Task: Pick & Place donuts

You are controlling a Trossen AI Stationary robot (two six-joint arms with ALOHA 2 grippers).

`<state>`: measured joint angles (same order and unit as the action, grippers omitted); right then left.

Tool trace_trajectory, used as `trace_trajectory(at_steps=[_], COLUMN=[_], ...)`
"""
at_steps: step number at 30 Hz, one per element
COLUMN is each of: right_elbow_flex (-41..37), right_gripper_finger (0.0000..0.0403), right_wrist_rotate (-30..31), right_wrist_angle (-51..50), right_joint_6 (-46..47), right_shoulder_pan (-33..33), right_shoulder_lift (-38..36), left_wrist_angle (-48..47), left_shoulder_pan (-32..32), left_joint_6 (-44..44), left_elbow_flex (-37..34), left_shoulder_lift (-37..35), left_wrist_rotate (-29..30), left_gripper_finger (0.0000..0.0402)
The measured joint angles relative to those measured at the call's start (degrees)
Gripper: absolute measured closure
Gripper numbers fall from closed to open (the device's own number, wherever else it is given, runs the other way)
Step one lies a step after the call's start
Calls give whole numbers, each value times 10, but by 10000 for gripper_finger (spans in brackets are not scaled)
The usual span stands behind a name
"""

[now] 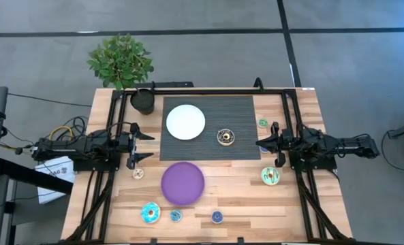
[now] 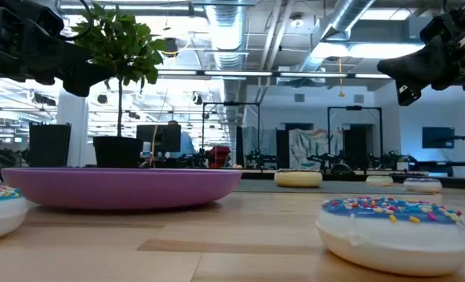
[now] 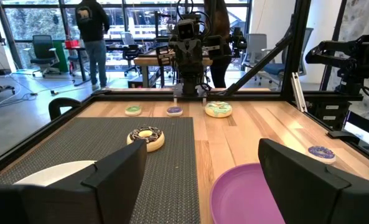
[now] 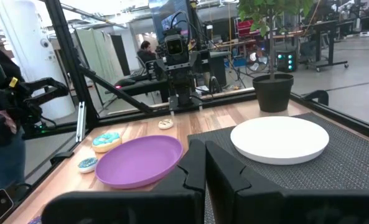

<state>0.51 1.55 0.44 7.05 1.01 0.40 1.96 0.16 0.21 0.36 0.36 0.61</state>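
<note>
From above, the left gripper [image 1: 137,144] hovers over the table's left edge with its fingers spread and nothing between them, while the right gripper [image 1: 264,143] sits at the right edge, fingers clenched on nothing. The brown-and-cream donut [image 1: 225,137] lies on the dark ribbed mat [image 1: 239,112] beside the white plate [image 1: 185,122]. The green-iced donut [image 1: 270,176] rests on bare wood near the right arm, with the green mini [image 1: 262,123] at the mat's right edge. The cream mini [image 1: 139,173] lies left of the purple plate [image 1: 182,182]; the blue-iced donut [image 1: 150,213], blue mini [image 1: 176,216] and purple mini [image 1: 217,217] sit along the front.

The low view shows a blue sprinkled donut [image 2: 393,232] close by, right of the purple plate.

The left wrist view looks past parted fingers [image 3: 119,167] at the brown-and-cream donut on the mat.

The right wrist view shows fingers [image 4: 193,165] pressed together, facing both plates and a potted plant [image 4: 272,62].
</note>
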Motion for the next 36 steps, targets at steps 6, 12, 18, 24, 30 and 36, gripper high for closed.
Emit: trace_trajectory(at_steps=[6, 12, 18, 24, 30, 36], right_elbow_flex=[0, 0, 0, 0, 0, 0], right_gripper_finger=[403, 403, 403, 403, 403, 403], right_wrist_rotate=[0, 0, 0, 0, 0, 0], right_wrist_angle=[0, 0, 0, 0, 0, 0], right_joint_6=[0, 0, 0, 0, 0, 0], right_shoulder_pan=[0, 0, 0, 0, 0, 0], right_shoulder_lift=[0, 0, 0, 0, 0, 0], left_wrist_angle=[0, 0, 1, 3, 5, 5], left_shoulder_pan=[0, 0, 0, 0, 0, 0], left_joint_6=[0, -92, -196, -226, -236, -236], left_elbow_flex=[0, 0, 0, 0, 0, 0], left_shoulder_lift=[0, 0, 0, 0, 0, 0], left_wrist_rotate=[0, -3, 6, 16, 22, 28], left_gripper_finger=[99, 99, 99, 99, 99, 99])
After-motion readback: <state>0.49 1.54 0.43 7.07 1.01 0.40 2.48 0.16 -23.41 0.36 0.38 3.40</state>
